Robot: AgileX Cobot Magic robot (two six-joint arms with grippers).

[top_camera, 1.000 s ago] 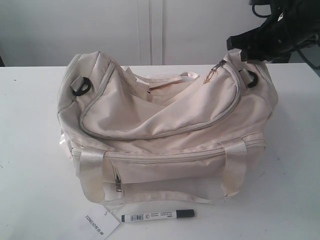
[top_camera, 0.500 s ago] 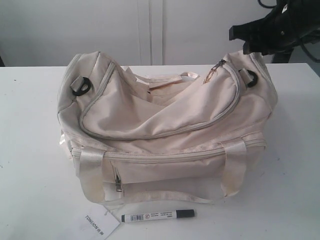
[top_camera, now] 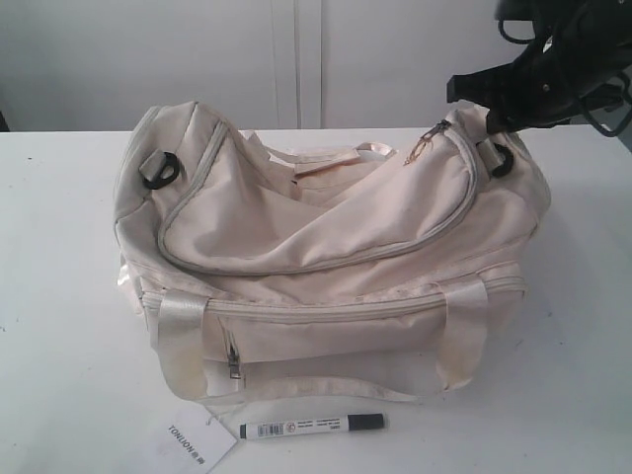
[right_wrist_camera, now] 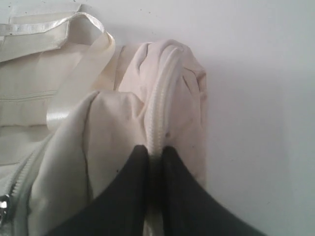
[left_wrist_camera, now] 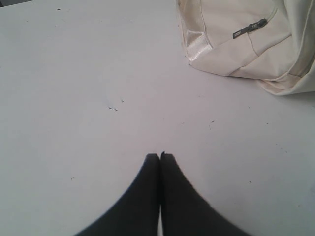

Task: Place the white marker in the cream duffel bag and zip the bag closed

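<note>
Marker (top_camera: 311,427) lies flat on the worktop (top_camera: 59,326), bottom centre of the exterior frame, just in front of the bag (top_camera: 326,237) and outside it, dark cap pointing right. Paper tag (top_camera: 188,441) sits just left of it. Bag fills mid-frame. Right hand (right_wrist_camera: 154,150) is at the bag's upper-right end, clamped on the zip seam (right_wrist_camera: 158,98). Left hand (left_wrist_camera: 160,157) is clenched, nothing in it, over bare worktop near the bag.
</note>
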